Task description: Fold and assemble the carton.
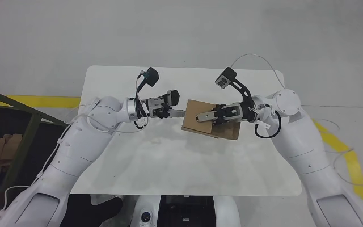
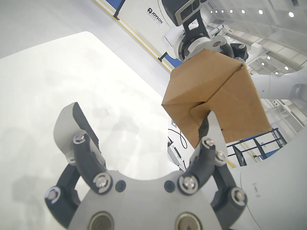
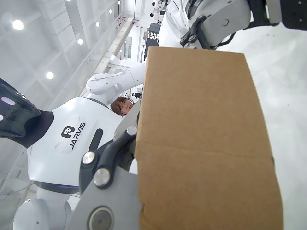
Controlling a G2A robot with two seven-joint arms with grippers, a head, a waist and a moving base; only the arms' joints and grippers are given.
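The brown carton [image 1: 198, 126] is held up over the middle of the white table [image 1: 170, 164], partly folded into a box shape. My right gripper [image 1: 202, 117] is shut on one of its panels; in the right wrist view one finger [image 3: 128, 123] lies along the carton [image 3: 203, 132] wall and the other is hidden behind it. My left gripper [image 2: 144, 111] is open just beside the carton [image 2: 215, 89], its fingers spread wide. One left fingertip [image 2: 211, 123] touches a folded flap at the carton's corner. From above, the left gripper [image 1: 176, 111] sits at the carton's edge.
The table's far corners and its near half are bare. Grey floor with a yellow line [image 1: 39, 101] surrounds the table. A dark rack [image 1: 14, 142] stands off the table on the left arm's side.
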